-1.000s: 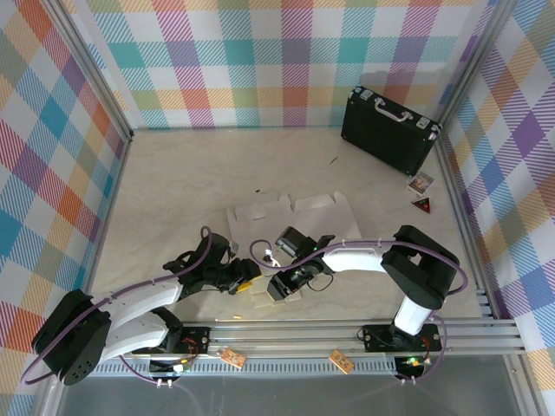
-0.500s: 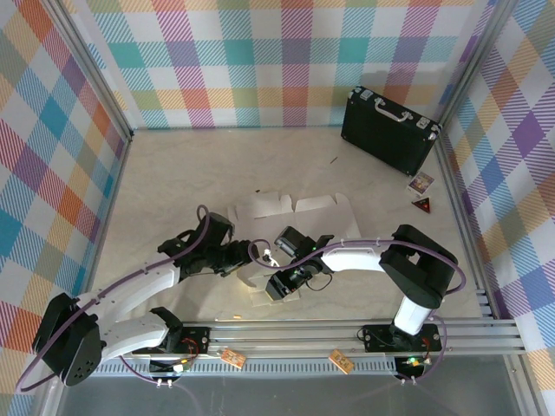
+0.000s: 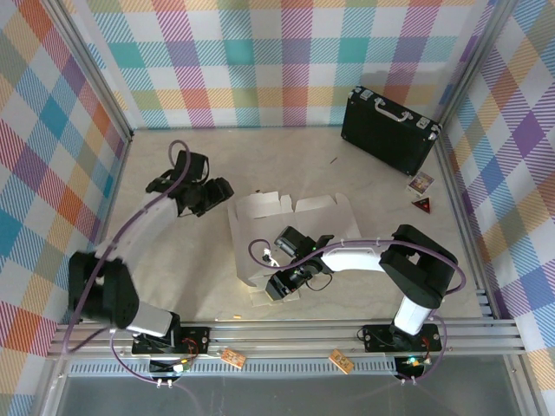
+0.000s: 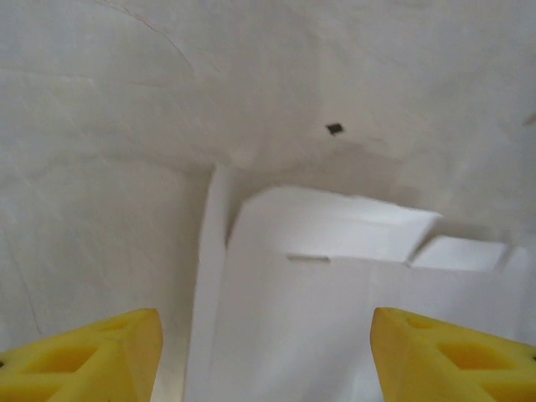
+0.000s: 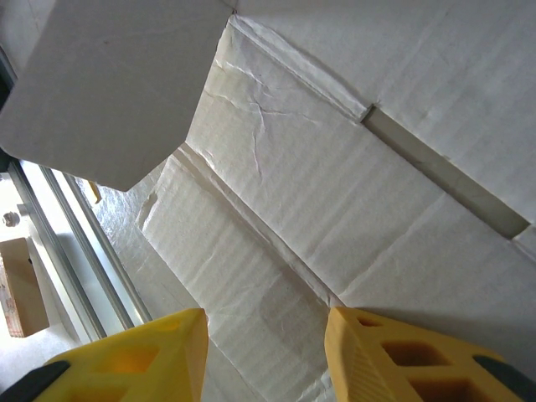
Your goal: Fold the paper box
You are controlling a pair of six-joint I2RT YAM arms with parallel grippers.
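I see the box (image 3: 303, 215) mid-frame, the briefcase (image 3: 388, 130) at upper right, the left gripper (image 3: 217, 194) left of the box, and the right gripper (image 3: 277, 287) over its lower edge.

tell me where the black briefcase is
In the top view the black briefcase stands at the far right corner of the table, just beyond two small cards.

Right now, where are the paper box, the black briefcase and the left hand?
paper box (image 3: 256, 238): top view, on its white left panel.
black briefcase (image 3: 383, 132): top view, on its broad side face.
left hand (image 4: 265, 316): left wrist view, midway between the yellow fingertips.
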